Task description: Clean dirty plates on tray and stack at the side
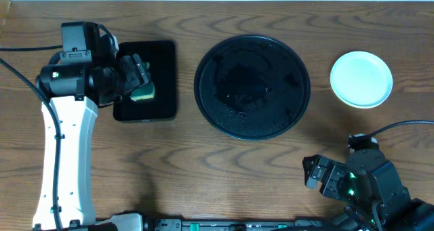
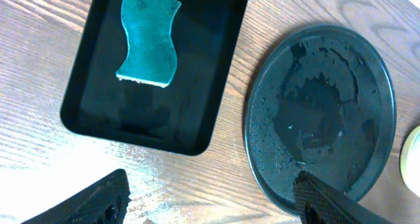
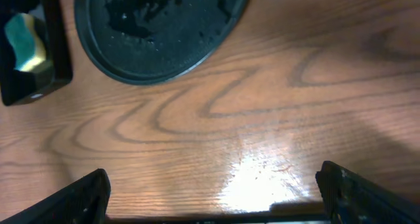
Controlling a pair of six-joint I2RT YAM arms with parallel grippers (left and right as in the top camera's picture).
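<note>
The round black tray (image 1: 252,87) sits mid-table with only wet streaks and droplets on it, and also shows as the tray (image 2: 321,119) and the tray (image 3: 157,27). To its right, a pale mint-white plate (image 1: 361,78) rests on the wood; from above I cannot tell whether others lie under it. A sliver of the plate (image 2: 413,159) shows in the left wrist view. My left gripper (image 1: 139,72) hovers open over the small rectangular tray, nothing between its fingers (image 2: 98,201). My right gripper (image 1: 313,171) is open and empty near the front edge, over bare wood (image 3: 213,194).
A small rectangular black tray (image 1: 161,55) stands left of the round one, with a green-and-yellow sponge (image 1: 144,92) lying in it. The same sponge (image 2: 148,40) appears in the left wrist view, and the sponge (image 3: 23,43) in the right wrist view. Cables run along the left side.
</note>
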